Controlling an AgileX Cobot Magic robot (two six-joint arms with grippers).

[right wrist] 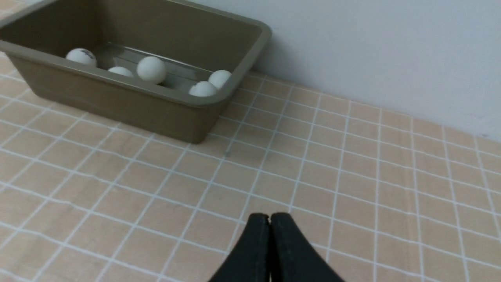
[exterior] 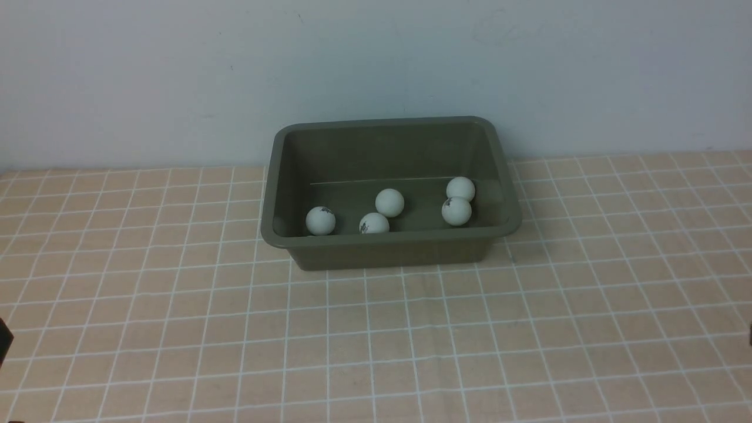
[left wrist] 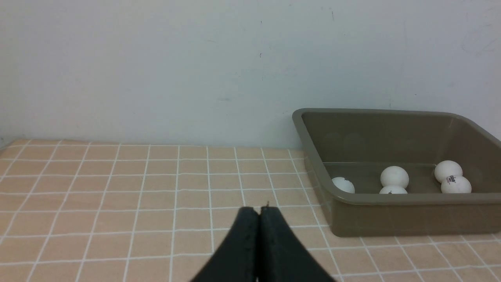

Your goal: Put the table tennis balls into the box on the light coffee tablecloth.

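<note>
Five balls counted in the box: one near the left wall, two around the middle of the floor, and a touching pair by the right wall. No ball seen anywhere on the tablecloth in any of the three views. A sixth could be tucked behind the box's near wall, hidden from all views; cannot tell.

Box sitting at the back edge of the tablecloth, close to the wall, roughly centred between the side edges.

Left gripper clenched, jaws pressed together, nothing between them. Hanging above bare cloth, well clear of the box, toward the left front of the tablecloth. Right gripper likewise clenched and empty, above bare cloth on the right front side, apart from the box. In the front view, only dark slivers at the left and right frame edges, probably the arms.

Judgement: task looks finished or nearly so. All visible balls already in, none left to pick as far as the views show, left arm parked back, right arm still moving.
</note>
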